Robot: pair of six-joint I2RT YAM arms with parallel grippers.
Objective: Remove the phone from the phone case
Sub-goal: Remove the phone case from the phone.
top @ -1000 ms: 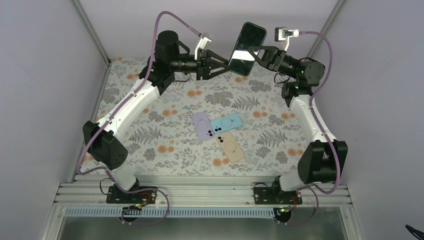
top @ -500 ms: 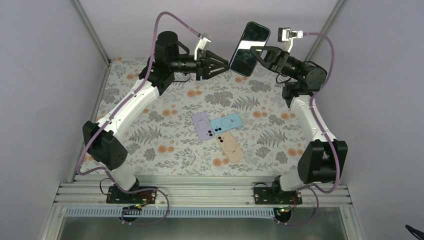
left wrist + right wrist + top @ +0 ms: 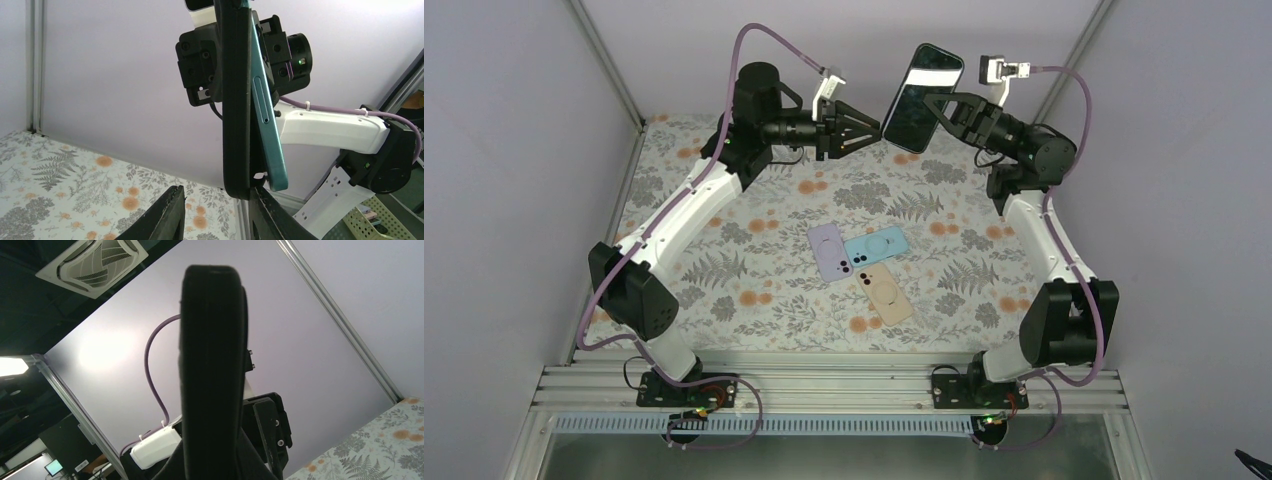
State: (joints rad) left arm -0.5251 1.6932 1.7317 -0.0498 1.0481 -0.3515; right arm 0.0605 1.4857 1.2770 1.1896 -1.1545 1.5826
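Note:
The phone (image 3: 921,95), in a black case, is held high over the far side of the table by my right gripper (image 3: 946,106), which is shut on it. In the left wrist view the black case (image 3: 235,100) stands edge-on and the teal phone (image 3: 266,120) leans out of it along one side. My left gripper (image 3: 874,128) is open and empty just left of the phone's lower end; its right finger (image 3: 262,217) sits right under the case's bottom edge. In the right wrist view only the case's dark edge (image 3: 212,365) shows.
Three more phone cases lie mid-table: a lilac one (image 3: 829,250), a light blue one (image 3: 876,246) and a beige one (image 3: 885,292). The floral mat (image 3: 724,240) covers the table. Grey walls close in at the back and sides.
My left gripper stayed in place and closed a little. My right gripper raised the phone slightly up and right.

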